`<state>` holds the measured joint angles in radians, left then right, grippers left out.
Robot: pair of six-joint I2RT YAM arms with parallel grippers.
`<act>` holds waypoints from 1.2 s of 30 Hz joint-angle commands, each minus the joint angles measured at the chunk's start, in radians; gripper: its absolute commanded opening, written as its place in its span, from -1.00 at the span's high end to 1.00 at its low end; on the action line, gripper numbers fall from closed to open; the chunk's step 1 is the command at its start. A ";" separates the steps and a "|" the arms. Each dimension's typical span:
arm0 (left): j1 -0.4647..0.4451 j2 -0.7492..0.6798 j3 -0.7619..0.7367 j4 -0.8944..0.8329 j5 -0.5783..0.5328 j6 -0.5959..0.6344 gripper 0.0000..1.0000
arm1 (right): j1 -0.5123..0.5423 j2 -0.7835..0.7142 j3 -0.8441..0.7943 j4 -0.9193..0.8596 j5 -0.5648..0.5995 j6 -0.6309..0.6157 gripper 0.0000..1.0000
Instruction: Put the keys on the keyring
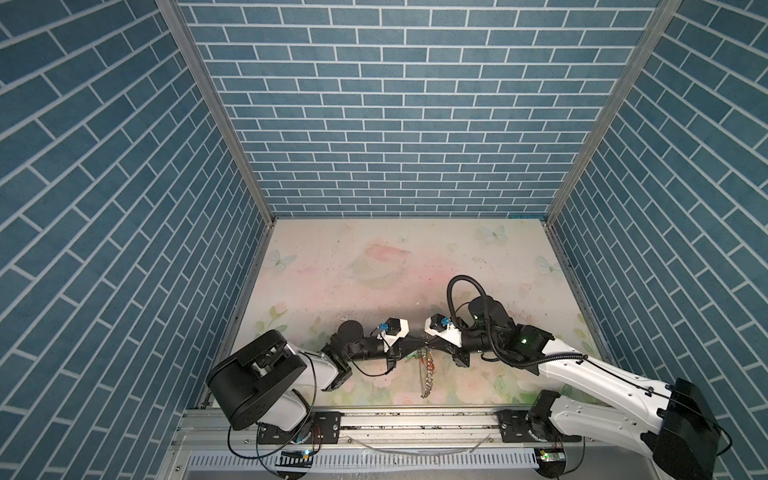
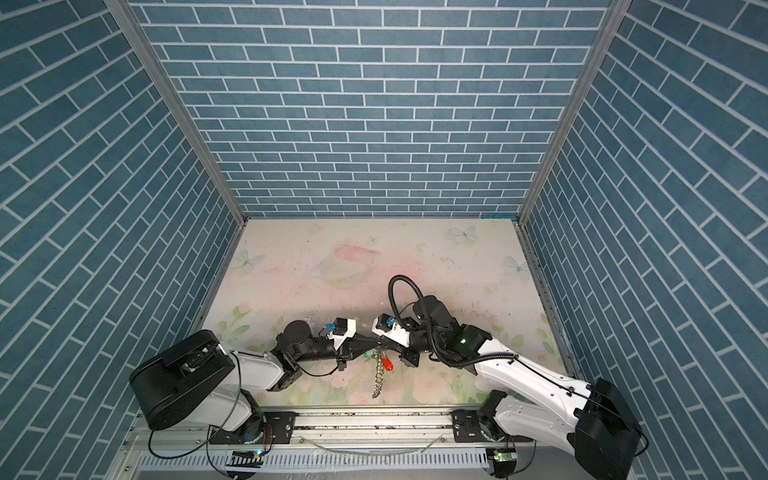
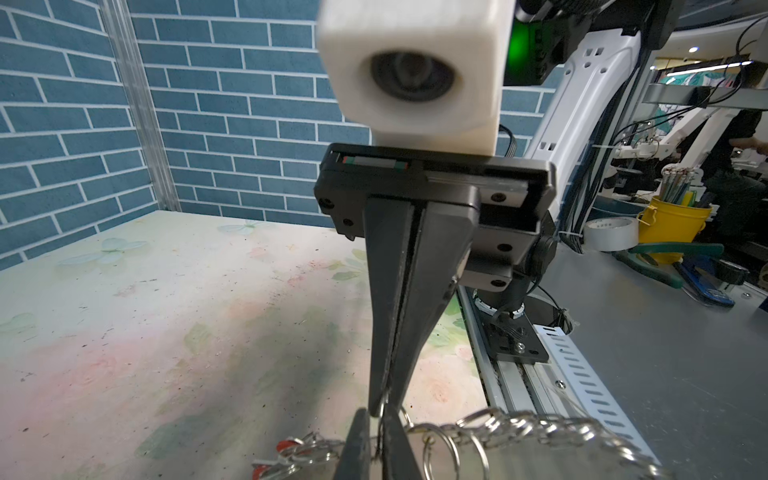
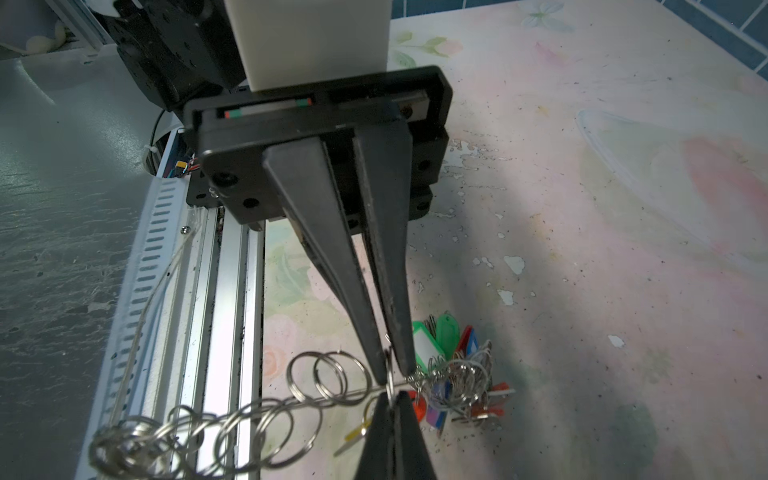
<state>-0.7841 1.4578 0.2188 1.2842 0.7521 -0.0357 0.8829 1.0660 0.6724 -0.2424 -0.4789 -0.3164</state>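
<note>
My right claw (image 4: pixel 390 397) is pinching a small wire ring (image 4: pixel 389 374) at the keyring (image 3: pixel 519 429), left claw (image 4: pixel 395 376) slightly parted opposite, yellow-tagged key (image 4: pixel 356 434) hanging beside, apparently unthreaded.

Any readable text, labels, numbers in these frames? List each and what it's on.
Nothing in any view can be read.
tape roll: faint marks on the inner core, too small and blurred to read.
green key tag: white insert, no legible writing.
keyring: no engraving or stamp visible on the wire rings.
</note>
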 commanded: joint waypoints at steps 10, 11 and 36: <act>-0.005 -0.033 0.046 -0.125 0.024 0.053 0.60 | 0.012 0.137 0.263 -0.297 0.017 -0.157 1.00; -0.006 -0.028 0.047 -0.118 0.028 0.050 0.60 | 0.014 0.144 0.270 -0.297 0.016 -0.159 1.00; -0.004 0.031 0.010 0.121 -0.057 -0.035 1.00 | -0.066 -0.063 0.005 0.045 -0.079 0.031 0.57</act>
<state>-0.7860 1.4780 0.2306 1.2774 0.7078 -0.0391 0.8234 1.0370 0.7513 -0.3264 -0.5026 -0.3626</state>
